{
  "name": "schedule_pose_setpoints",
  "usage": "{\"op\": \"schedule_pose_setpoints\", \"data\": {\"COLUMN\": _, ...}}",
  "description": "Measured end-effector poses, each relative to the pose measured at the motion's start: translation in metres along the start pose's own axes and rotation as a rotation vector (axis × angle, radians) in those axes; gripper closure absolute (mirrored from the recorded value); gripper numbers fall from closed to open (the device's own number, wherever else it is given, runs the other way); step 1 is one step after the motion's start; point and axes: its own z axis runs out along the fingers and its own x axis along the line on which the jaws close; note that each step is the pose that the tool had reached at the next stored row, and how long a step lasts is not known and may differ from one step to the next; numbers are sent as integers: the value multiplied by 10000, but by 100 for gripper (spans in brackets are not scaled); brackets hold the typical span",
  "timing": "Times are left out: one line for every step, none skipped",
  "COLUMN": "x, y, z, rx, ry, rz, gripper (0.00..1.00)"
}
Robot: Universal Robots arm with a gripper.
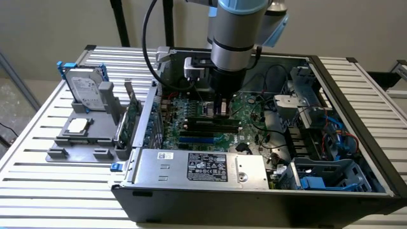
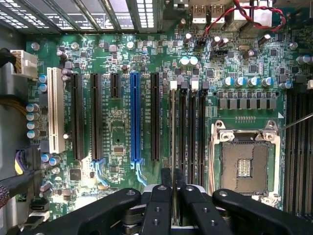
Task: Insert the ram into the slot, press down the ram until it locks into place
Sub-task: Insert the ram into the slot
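The ram (image 2: 172,132) shows edge-on in the wrist view as a thin stick, upright between my fingers (image 2: 165,183). My gripper (image 2: 173,172) is shut on it. The stick lines up with the outermost of several parallel black memory slots (image 2: 191,137), at the white end clip (image 2: 172,84); whether it is seated I cannot tell. In the exterior view the gripper (image 1: 221,110) reaches down into the open computer case, just above the black slots (image 1: 213,123) on the motherboard.
A blue slot (image 2: 135,117), a white slot (image 2: 55,110) and black card slots lie beside the memory slots. The bare processor socket (image 2: 243,164) is on the other side. The power supply (image 1: 203,167), drive cages (image 1: 324,176) and cables crowd the case. An upright green card (image 1: 131,121) and a hard drive (image 1: 86,88) stand outside.
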Motion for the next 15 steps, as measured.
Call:
{"op": "schedule_pose_setpoints", "data": {"x": -7, "y": 2, "z": 9, "rx": 5, "ry": 0, "rz": -4, "gripper": 87}}
{"op": "schedule_pose_setpoints", "data": {"x": -14, "y": 3, "z": 19, "rx": 9, "ry": 1, "rz": -9, "gripper": 87}}
{"op": "schedule_pose_setpoints", "data": {"x": -19, "y": 3, "z": 28, "rx": 11, "ry": 2, "rz": -14, "gripper": 87}}
{"op": "schedule_pose_setpoints", "data": {"x": -23, "y": 3, "z": 38, "rx": 13, "ry": 2, "rz": -21, "gripper": 87}}
{"op": "schedule_pose_setpoints", "data": {"x": -26, "y": 2, "z": 46, "rx": 13, "ry": 8, "rz": -27, "gripper": 87}}
{"op": "schedule_pose_setpoints", "data": {"x": -28, "y": 2, "z": 54, "rx": 13, "ry": 15, "rz": -32, "gripper": 87}}
{"op": "schedule_pose_setpoints", "data": {"x": -30, "y": 2, "z": 63, "rx": 14, "ry": 25, "rz": -36, "gripper": 87}}
{"op": "schedule_pose_setpoints", "data": {"x": -30, "y": 2, "z": 67, "rx": 14, "ry": 34, "rz": -41, "gripper": 87}}
{"op": "schedule_pose_setpoints", "data": {"x": -31, "y": 2, "z": 70, "rx": 13, "ry": 43, "rz": -46, "gripper": 87}}
{"op": "schedule_pose_setpoints", "data": {"x": -33, "y": 2, "z": 75, "rx": 14, "ry": 51, "rz": -50, "gripper": 87}}
{"op": "schedule_pose_setpoints", "data": {"x": -34, "y": 2, "z": 81, "rx": 14, "ry": 56, "rz": -56, "gripper": 87}}
{"op": "schedule_pose_setpoints", "data": {"x": -35, "y": 2, "z": 86, "rx": 15, "ry": 64, "rz": -63, "gripper": 87}}
{"op": "schedule_pose_setpoints", "data": {"x": -35, "y": 2, "z": 90, "rx": 15, "ry": 71, "rz": -68, "gripper": 87}}
{"op": "schedule_pose_setpoints", "data": {"x": -37, "y": 2, "z": 94, "rx": 15, "ry": 83, "rz": -74, "gripper": 87}}
{"op": "schedule_pose_setpoints", "data": {"x": -38, "y": 2, "z": 96, "rx": 14, "ry": 94, "rz": -81, "gripper": 87}}
